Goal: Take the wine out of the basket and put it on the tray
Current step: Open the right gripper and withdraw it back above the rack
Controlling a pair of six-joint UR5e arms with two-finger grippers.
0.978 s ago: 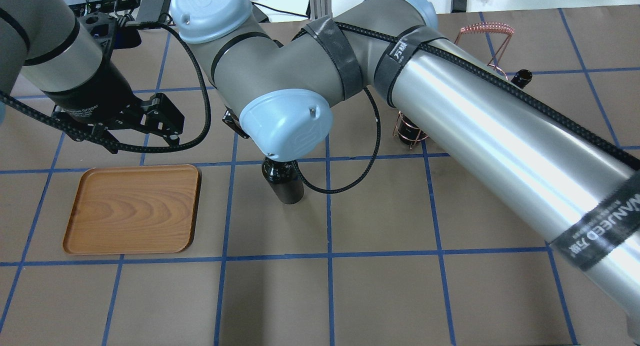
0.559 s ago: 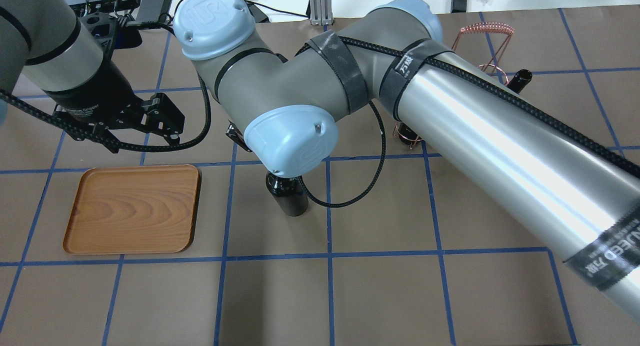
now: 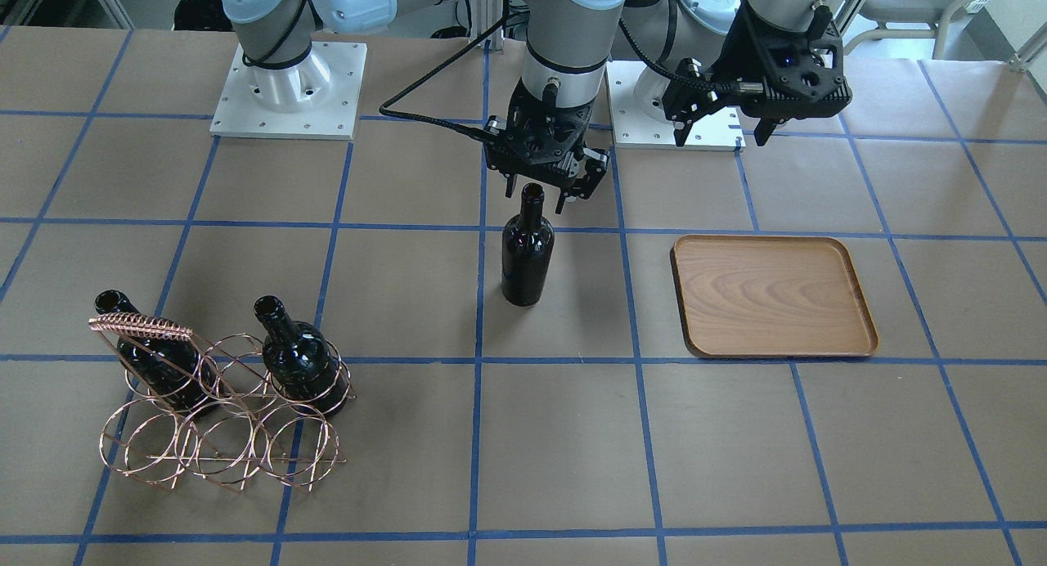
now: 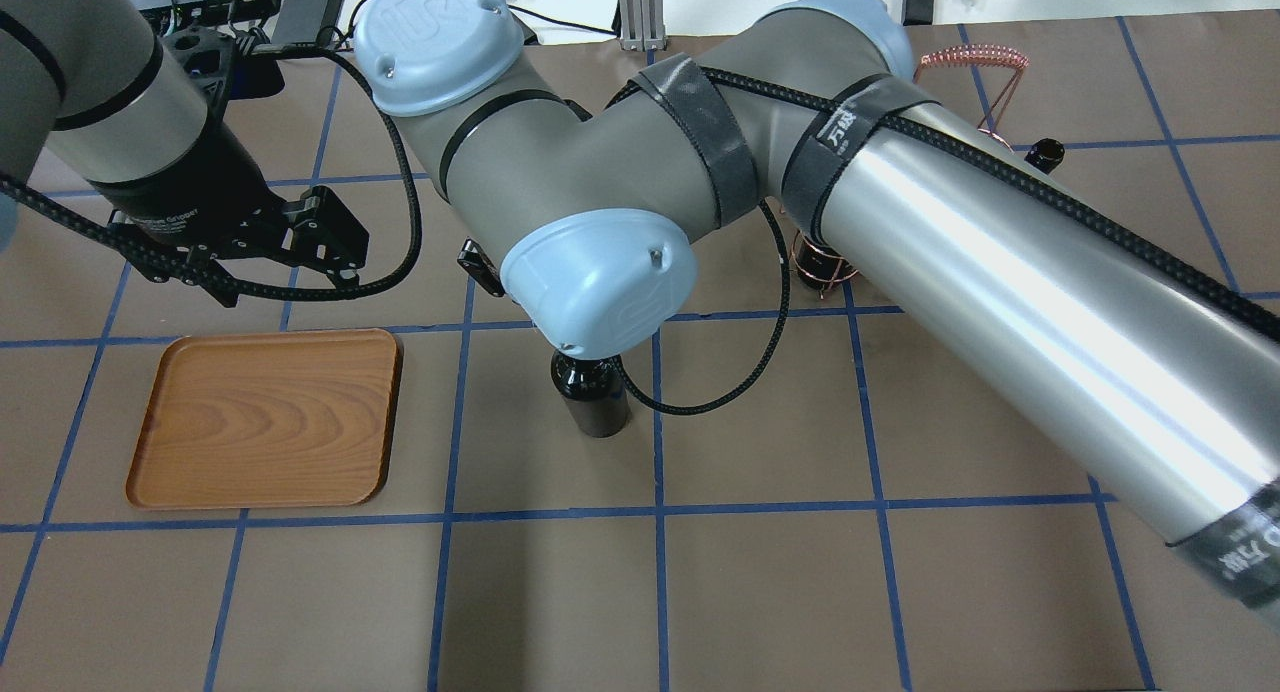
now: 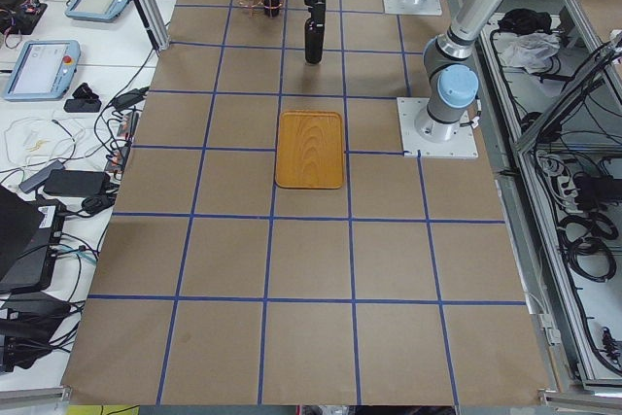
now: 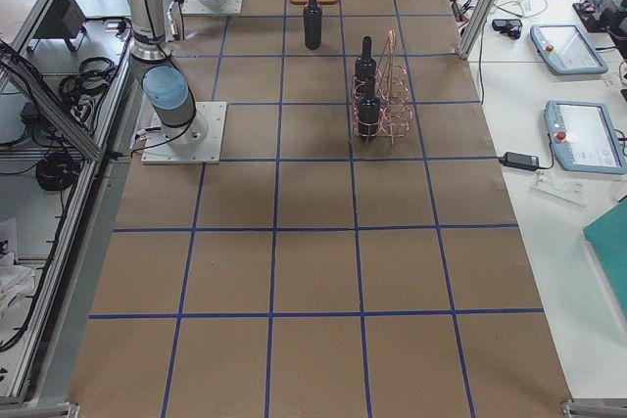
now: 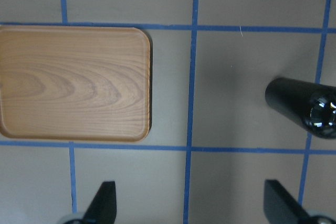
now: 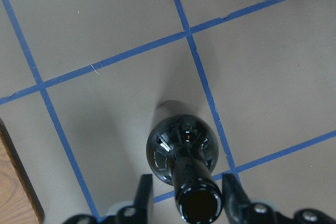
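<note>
The wine point(image 3: 527, 253) stands upright on the table at frame centre, left of the tray point(image 3: 773, 297). The right gripper point(image 3: 546, 191) sits at its neck, fingers point(image 8: 231, 192) spread either side, not touching. The left gripper point(image 3: 757, 124), also spread, hangs above the tray's far side. The basket point(image 3: 217, 402) sits lower left.

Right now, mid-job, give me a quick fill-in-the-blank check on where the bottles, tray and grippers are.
1. The bottle under the right gripper stands upright on the ____, not on the tray.
2. The wire basket holds ____ bottles.
3. The tray has ____ bottles on it.
4. The left gripper, near the tray, has its jaws ____.

Missing words: table; two; no; open
</note>
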